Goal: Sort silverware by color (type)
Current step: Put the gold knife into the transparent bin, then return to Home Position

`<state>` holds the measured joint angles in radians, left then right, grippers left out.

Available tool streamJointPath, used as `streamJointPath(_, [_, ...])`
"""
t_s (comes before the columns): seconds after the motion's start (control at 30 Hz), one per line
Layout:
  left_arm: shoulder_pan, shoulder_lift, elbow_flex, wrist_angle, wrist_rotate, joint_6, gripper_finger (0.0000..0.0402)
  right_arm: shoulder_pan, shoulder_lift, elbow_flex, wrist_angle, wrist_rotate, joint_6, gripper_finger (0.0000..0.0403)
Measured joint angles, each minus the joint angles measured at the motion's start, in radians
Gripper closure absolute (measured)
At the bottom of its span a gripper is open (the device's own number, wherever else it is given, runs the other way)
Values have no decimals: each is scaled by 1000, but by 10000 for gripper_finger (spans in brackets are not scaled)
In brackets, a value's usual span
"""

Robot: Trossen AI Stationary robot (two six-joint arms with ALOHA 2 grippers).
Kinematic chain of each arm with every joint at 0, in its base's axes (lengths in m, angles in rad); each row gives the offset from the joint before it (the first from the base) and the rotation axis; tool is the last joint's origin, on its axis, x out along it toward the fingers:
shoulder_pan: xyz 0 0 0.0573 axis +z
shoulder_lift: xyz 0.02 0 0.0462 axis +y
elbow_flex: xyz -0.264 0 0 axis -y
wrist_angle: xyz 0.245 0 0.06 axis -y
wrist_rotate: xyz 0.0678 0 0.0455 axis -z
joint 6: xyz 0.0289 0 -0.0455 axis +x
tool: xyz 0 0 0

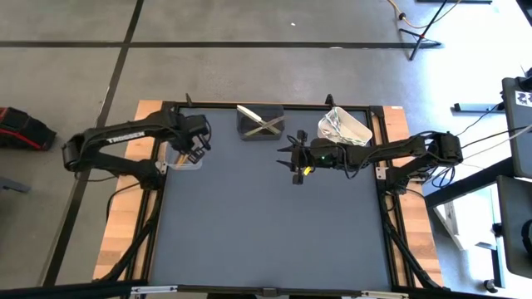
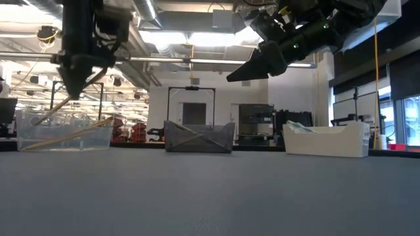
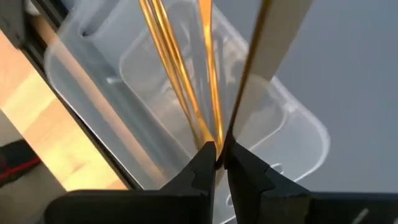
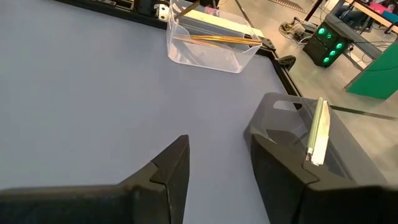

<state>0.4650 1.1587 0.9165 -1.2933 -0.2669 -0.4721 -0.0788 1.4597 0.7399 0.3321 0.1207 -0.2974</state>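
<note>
I have the left gripper [image 1: 196, 153] above the clear rectangular plastic tub [image 1: 184, 160] at the left edge of the grey worktop [image 1: 266, 224], its jaws closed on a slim copper-gold piece of silverware [image 3: 212, 93] that hangs down into the tub. More copper-gold pieces [image 2: 65, 136] lie slanted inside that tub. My right gripper [image 1: 297, 159] hovers above the worktop near the middle rear, jaws apart and holding nothing. Shiny silver pieces [image 1: 260, 121] lie crossed in the dark grey tub [image 1: 260, 130] at the rear centre. The white tub [image 1: 345, 129] at the rear right holds pale silver-green pieces [image 1: 335, 123].
</note>
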Motion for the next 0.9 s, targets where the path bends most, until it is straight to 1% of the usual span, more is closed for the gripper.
streamJointPath(0.2, [40,52,-75,27,30,11,368,0,0,0,1,0,0,247])
streamJointPath(0.43, [99,59,-84,28,26,19,313,0,0,0,3,0,0,247])
streamJointPath(0.57, [101,54,-63,22,5,62,298,0,0,0,3,0,0,247])
streamJointPath(0.67, [58,33,-27,45,-36,64,296,0,0,0,4,0,1,247])
streamJointPath(0.73, [12,7,-7,105,-65,69,297,0,0,0,7,-1,5,247])
streamJointPath(0.8, [-41,-28,0,207,-83,91,298,0,-1,0,8,-9,6,247])
streamJointPath(0.9, [-135,-74,-15,398,-71,123,298,0,-1,0,8,-14,7,247])
